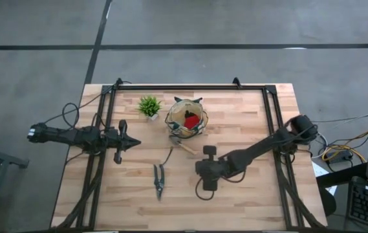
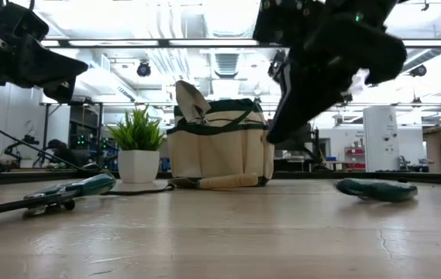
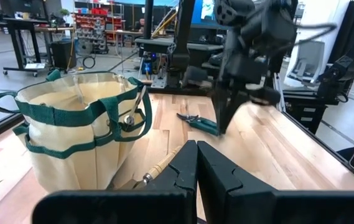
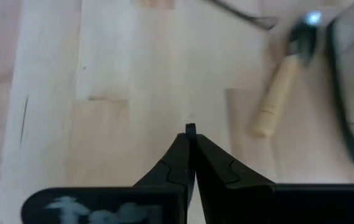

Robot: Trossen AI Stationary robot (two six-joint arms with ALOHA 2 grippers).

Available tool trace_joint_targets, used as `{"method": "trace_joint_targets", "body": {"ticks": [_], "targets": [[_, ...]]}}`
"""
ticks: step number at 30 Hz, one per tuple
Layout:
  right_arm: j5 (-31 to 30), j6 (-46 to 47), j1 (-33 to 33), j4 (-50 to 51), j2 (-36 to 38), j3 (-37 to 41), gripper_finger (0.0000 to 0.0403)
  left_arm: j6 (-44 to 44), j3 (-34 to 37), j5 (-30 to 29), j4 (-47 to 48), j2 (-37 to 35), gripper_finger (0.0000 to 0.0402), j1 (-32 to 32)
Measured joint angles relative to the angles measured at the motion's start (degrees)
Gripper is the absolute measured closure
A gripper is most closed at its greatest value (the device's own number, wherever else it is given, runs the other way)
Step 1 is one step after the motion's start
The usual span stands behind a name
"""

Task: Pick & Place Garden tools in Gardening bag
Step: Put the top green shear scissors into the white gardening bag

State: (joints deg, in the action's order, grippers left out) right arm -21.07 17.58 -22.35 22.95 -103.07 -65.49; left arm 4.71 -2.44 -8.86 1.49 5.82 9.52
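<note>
The tan gardening bag [image 1: 187, 120] with green trim stands upright at the far middle of the table. A red item [image 1: 191, 122] lies inside it and a trowel blade [image 2: 191, 98] sticks up from it. A wooden-handled trowel [image 1: 182, 144] lies on the table with its metal end against the bag's base. One pair of green-handled shears [image 1: 160, 180] lies near the front. Another pair [image 3: 199, 122] lies flat below my right gripper [image 3: 222, 124], which hangs shut above the table, slanting down, with nothing in it. My left gripper [image 1: 135, 142] waits shut at the left, pointing level.
A small green potted plant [image 1: 149, 105] stands left of the bag. A black frame [image 1: 190, 86] runs along the table's far edge and down both sides. Bare wood lies at the front right [image 1: 255, 200].
</note>
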Motion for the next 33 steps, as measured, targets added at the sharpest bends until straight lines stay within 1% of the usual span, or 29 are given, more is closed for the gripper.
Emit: {"method": "trace_joint_targets", "body": {"ticks": [5,20,25,33], "targets": [[-1.9,0.7,0.0,1.2,3.8,1.9,0.0394,0.0,0.0,0.0,0.0,0.0,0.0392,0.0],[-7.6,2.0,0.0,0.9,17.9,8.9,0.0394,0.0,0.0,0.0,0.2,0.0,0.0392,0.0],[-7.9,1.7,0.0,0.9,20.4,9.7,0.0394,0.0,0.0,0.0,0.3,0.0,0.0392,0.0],[-10.7,0.4,0.0,1.2,22.6,9.9,0.0394,0.0,0.0,0.0,0.5,0.0,0.0392,0.0]]}}
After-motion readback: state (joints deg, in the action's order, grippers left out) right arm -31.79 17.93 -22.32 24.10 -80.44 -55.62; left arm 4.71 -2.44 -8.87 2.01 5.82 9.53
